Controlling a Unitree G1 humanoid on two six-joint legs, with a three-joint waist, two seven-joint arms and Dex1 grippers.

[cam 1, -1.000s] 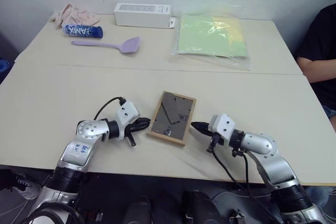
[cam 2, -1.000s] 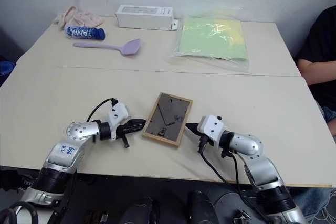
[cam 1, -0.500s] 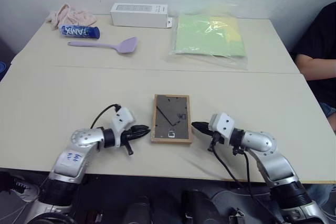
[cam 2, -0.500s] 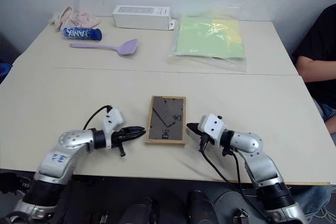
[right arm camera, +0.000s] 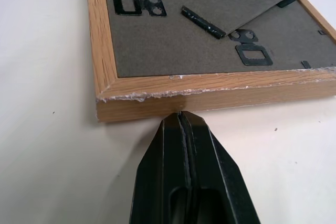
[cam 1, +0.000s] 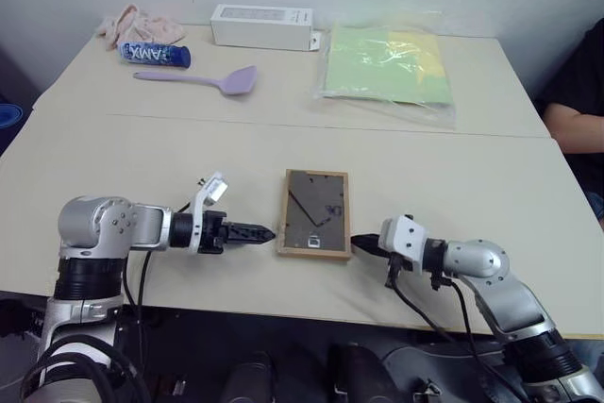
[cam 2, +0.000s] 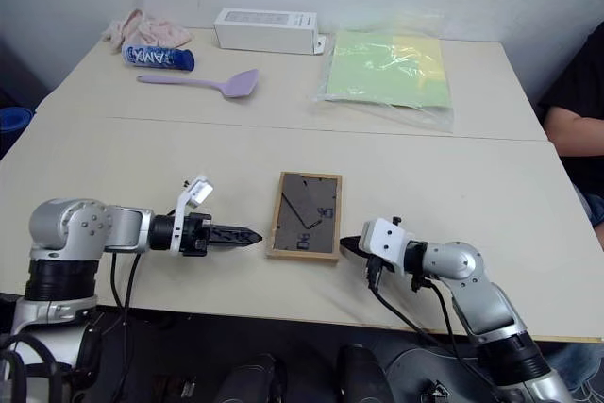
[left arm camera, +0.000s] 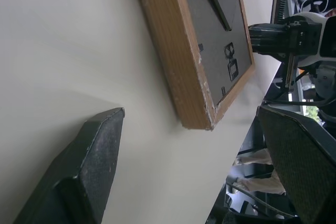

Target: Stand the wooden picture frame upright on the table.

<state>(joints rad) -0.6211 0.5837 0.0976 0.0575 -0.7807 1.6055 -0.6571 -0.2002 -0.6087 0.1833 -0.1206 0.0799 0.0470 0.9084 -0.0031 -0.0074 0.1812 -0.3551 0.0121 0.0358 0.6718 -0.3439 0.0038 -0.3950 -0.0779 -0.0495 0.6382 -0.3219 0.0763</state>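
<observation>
The picture frame [right arm camera: 210,90] shows light wood with chipped, rough edges and matt grey backing board; the worktop [cam 1: 142,153] looks smooth and matt.

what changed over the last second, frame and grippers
The wooden picture frame turned from skewed to square with the table edge, lying face down. The left gripper opened and sits just off its left edge. The right gripper stayed shut, its tip at the frame's right edge.

A: What do we count on the table [cam 1: 113,158]?

B: We count one wooden picture frame [cam 1: 315,213], one white box [cam 1: 261,26], one purple spatula [cam 1: 203,77], one blue tube [cam 1: 154,54], one pink cloth [cam 1: 137,22], one green plastic bag [cam 1: 385,65].
</observation>
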